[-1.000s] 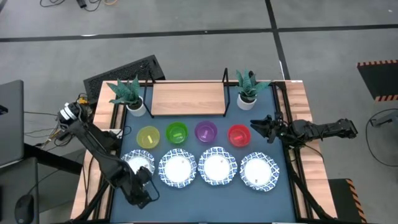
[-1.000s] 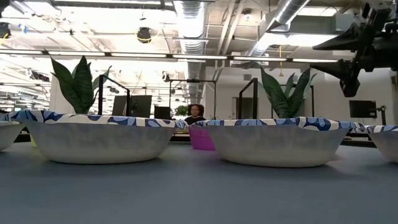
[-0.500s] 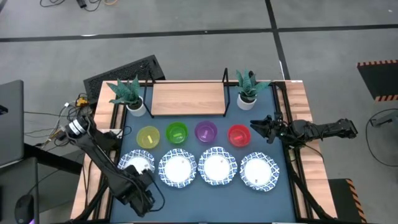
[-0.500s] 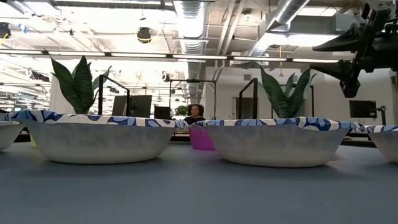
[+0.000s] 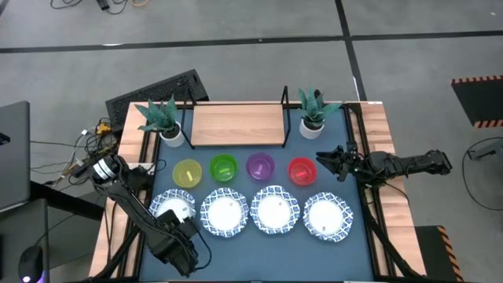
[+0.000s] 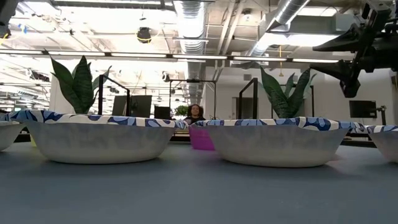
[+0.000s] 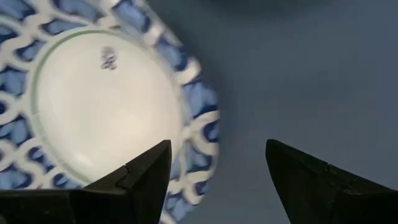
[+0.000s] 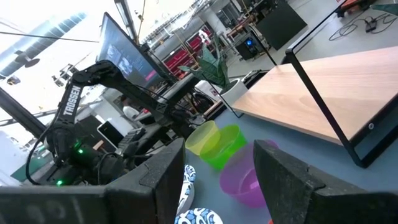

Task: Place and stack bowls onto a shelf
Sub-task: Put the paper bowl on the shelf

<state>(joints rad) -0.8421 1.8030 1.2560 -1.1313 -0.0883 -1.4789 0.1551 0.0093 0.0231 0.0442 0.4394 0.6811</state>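
We saw the left gripper (image 7: 214, 171) part open, empty, over the leftmost white bowl (image 5: 174, 207) of 4 on the desk (image 5: 259, 251). It looked stiff, breakable and slippery; we judged the rim best to pinch. The right gripper (image 5: 321, 160) hung released beside the red bowl (image 5: 301, 170). An arm read TROSSEN

Grey concrete floor (image 5: 236, 31) with dark seam lines around the dark-blue tabletop (image 5: 259, 250). Low view: open industrial ceiling, exposed ducts (image 6: 193, 18), fluorescent strip lights (image 6: 124, 57), white back wall, dark monitors (image 6: 140, 106), one person (image 6: 195, 113) seated far back at centre. Black-and-orange hazard tape (image 5: 477, 79) on the floor, upper right of the frame.
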